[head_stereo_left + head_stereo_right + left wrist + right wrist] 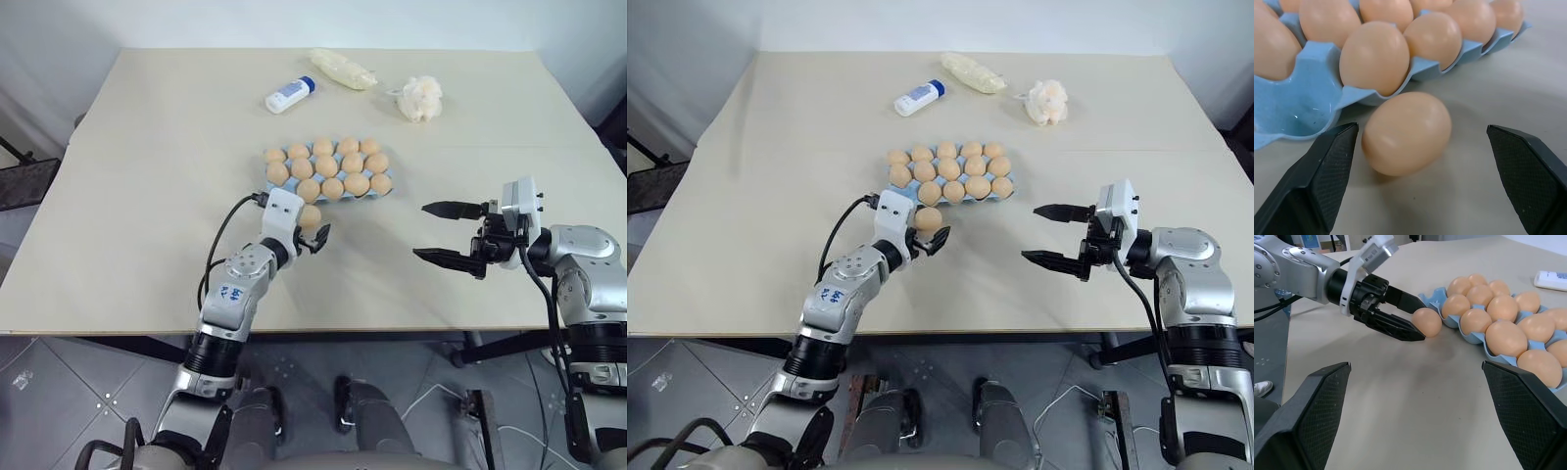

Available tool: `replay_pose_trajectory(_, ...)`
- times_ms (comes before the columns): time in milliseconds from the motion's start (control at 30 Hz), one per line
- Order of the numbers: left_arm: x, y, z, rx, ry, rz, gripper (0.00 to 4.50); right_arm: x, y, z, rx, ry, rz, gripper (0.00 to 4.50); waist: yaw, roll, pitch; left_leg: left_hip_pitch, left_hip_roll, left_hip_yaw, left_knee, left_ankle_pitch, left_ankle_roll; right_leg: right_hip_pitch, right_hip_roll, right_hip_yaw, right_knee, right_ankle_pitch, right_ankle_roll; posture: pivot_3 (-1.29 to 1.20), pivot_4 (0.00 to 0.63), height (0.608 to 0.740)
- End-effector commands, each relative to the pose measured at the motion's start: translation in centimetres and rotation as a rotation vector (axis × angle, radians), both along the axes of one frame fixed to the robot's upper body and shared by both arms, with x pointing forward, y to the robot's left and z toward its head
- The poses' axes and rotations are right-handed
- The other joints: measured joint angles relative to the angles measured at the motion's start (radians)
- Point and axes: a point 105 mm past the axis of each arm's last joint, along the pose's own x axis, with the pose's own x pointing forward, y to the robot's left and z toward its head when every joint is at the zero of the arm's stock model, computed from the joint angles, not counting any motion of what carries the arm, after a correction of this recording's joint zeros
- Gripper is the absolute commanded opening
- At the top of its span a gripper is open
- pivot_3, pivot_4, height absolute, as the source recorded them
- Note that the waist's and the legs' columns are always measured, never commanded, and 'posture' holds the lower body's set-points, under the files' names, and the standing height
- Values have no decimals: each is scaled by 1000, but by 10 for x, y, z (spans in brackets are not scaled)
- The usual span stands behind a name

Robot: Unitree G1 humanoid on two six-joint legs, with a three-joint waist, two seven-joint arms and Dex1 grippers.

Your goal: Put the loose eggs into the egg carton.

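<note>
The light blue egg carton [1292, 104] lies mid-table with eggs in nearly all its cups; one cup at its near left corner stands empty. A single loose egg [311, 214], tan-orange, rests on the table just in front of that corner. My left gripper [314, 228] is open, one finger on each side of this egg [1406, 132], apart from its shell. Off to the right, my right gripper [420, 230] hangs open above the table, pointing left, with nothing between its fingers.
At the table's far side lie a white bottle with a blue cap [290, 94], a pale yellow plastic bag [343, 69] and a lumpy white wad [421, 98]. Bare tabletop lies between the two grippers and left of the carton.
</note>
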Motion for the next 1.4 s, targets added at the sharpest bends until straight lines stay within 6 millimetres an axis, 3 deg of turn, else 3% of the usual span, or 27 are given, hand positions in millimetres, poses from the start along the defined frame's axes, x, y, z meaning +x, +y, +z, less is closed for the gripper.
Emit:
replay_pose_trajectory(33, 6, -6, 12, -12, -55, -11, 4481, -3, -3, 9, 2, -33, -9, 4500, 5, 0, 0, 0, 0, 0, 0, 0, 0, 0, 0, 0, 0, 0, 0, 0, 150, 740)
replay_pose_trajectory(400, 20, -20, 9, 1, -73, -61, 4481, -3, -4, 8, -3, -28, -16, 4500, 11, 0, 0, 0, -1, 0, 1, 0, 0, 0, 0, -1, 0, 0, 0, 0, 150, 740)
replay_pose_trajectory(500, 21, -26, 9, -14, -67, -88, 3900, -3, -4, 7, -5, -27, -18, 4500, 11, 0, 0, -1, -1, 0, 1, 0, 0, 0, 0, -1, 0, 0, 0, 0, 150, 740)
replay_pose_trajectory(667, 18, -28, 10, -25, -73, -104, 2288, -3, -6, 7, -7, -25, -23, 4500, 10, 0, 0, -1, -1, 0, 1, 0, 1, 0, 0, -1, 0, 0, 0, 0, 150, 740)
replay_pose_trajectory(733, 16, -24, 8, -26, -70, -96, 2028, -3, -6, 6, -7, -24, -26, 4500, 10, 0, 0, -1, 0, 0, 1, 0, 1, 0, 0, -1, 0, 0, 0, 0, 150, 740)
replay_pose_trajectory(900, 2, -23, 18, -25, -114, -145, 2015, -3, -7, 5, -7, -23, -30, 4500, 10, 0, 0, -1, 0, 0, 1, 0, 0, 0, 0, -1, 0, 0, 0, 0, 150, 740)
replay_pose_trajectory(1100, -10, -14, 58, -86, -240, -154, 2011, -3, -8, 5, -5, -25, -32, 4500, 11, 0, 0, 0, 0, 0, 1, 0, 0, 0, 0, 0, 1, 0, 0, 0, 150, 740)
replay_pose_trajectory(1233, 7, 5, 76, -95, -301, -26, 2011, 0, -8, 3, -4, -21, -33, 4500, 11, 0, 0, 0, 0, 0, 2, 0, 1, 0, 0, 0, 1, 0, 1, 0, 150, 740)
replay_pose_trajectory(1400, 29, 16, 72, -70, -315, 62, 2011, 3, -4, 3, 2, -24, -25, 4500, 10, 0, 0, 0, -1, 0, 4, 0, 1, 1, 1, 0, 1, 1, 1, 0, 150, 740)
